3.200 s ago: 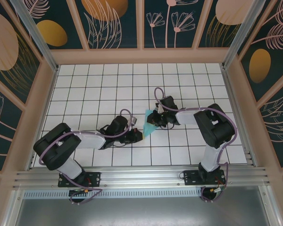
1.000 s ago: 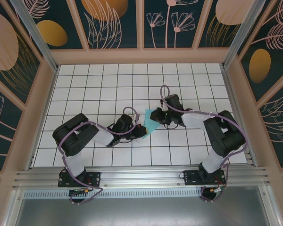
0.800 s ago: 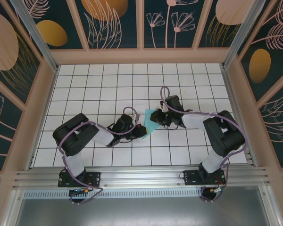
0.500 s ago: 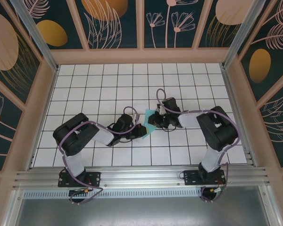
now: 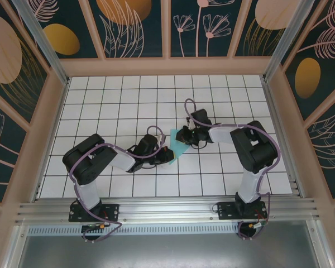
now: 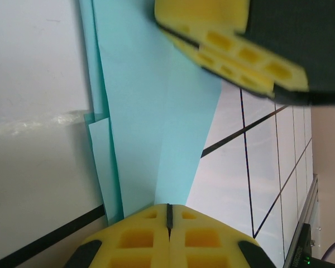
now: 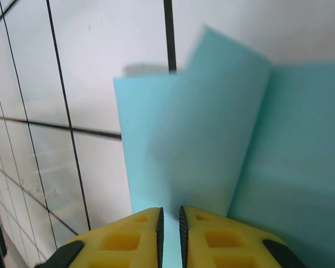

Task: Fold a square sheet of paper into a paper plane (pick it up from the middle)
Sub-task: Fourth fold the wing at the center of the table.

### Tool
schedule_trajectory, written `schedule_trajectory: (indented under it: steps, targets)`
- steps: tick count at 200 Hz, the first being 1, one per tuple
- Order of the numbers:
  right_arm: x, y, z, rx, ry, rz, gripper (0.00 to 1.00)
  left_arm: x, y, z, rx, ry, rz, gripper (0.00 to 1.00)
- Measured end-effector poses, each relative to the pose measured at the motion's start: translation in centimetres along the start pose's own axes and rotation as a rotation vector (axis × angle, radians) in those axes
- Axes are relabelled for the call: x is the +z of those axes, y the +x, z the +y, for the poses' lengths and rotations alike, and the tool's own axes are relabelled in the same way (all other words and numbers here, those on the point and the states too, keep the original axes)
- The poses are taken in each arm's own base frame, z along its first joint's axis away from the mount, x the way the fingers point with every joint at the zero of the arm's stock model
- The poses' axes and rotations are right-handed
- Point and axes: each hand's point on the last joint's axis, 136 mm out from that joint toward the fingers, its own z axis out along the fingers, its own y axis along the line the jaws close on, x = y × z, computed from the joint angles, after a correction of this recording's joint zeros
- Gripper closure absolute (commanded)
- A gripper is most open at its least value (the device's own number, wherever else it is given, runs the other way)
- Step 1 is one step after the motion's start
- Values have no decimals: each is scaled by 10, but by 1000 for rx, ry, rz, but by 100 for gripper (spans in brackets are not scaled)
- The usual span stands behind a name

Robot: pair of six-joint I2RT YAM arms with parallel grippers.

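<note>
Near the middle of the tiled table [image 5: 117,95] in the top view, the sheet of paper [image 5: 177,147] was seen folded into a narrow, tapering shape that ran from upper right to lower left. It was flanked by both arms. The left gripper [image 5: 168,158] was placed at its lower end and the right gripper [image 5: 182,135] at its upper end.

In the left wrist view, the left gripper [image 6: 168,215] was found at the bottom edge of the frame. Its yellow pads [image 6: 139,237] were pressed together with no gap between them. The narrow end of the sheet of paper [image 6: 145,100] was seen to run straight into that seam, so the paper was judged to be pinched there. Layered folds were visible along the paper's left edge, and a shadow was cast on the white surface beside them. A yellow finger [image 6: 234,47] of the right gripper was seen at the upper right, set against the far part of the paper.

In the right wrist view, the right gripper [image 7: 170,223] was found at the bottom centre, with its pads drawn in to a thin slit. Cyan paper was seen through that slit, so the sheet was judged to lie beneath the fingers, not gripped there. The centre and right of the frame were covered by the sheet of paper [image 7: 212,139], with one flap raised and blurred toward the top. The table [image 7: 100,67] and its black grid lines were seen at the left.
</note>
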Motion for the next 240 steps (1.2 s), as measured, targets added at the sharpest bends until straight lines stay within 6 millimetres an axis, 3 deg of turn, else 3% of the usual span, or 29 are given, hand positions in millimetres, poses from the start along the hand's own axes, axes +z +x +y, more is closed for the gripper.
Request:
schedule_trajectory:
  steps: [26,90,158,192,218,240]
  targets:
    - [3,-17,-5,6,14,-16,80,0,0,0,4,0,1,100]
    - [3,-26,-7,44,-22,17,79,0,0,0,7,0,1,100]
    - [-3,-70,-21,76,-21,-59,80,0,0,0,11,0,1,100]
    - [-1,-70,-20,66,-19,-71,80,-5,0,0,12,-9,-11,100]
    - [-1,-64,-17,45,-33,-86,80,-23,5,4,6,-63,-11,100]
    - [-1,-50,-13,32,-35,-77,80,-39,-7,-15,38,-55,-54,100]
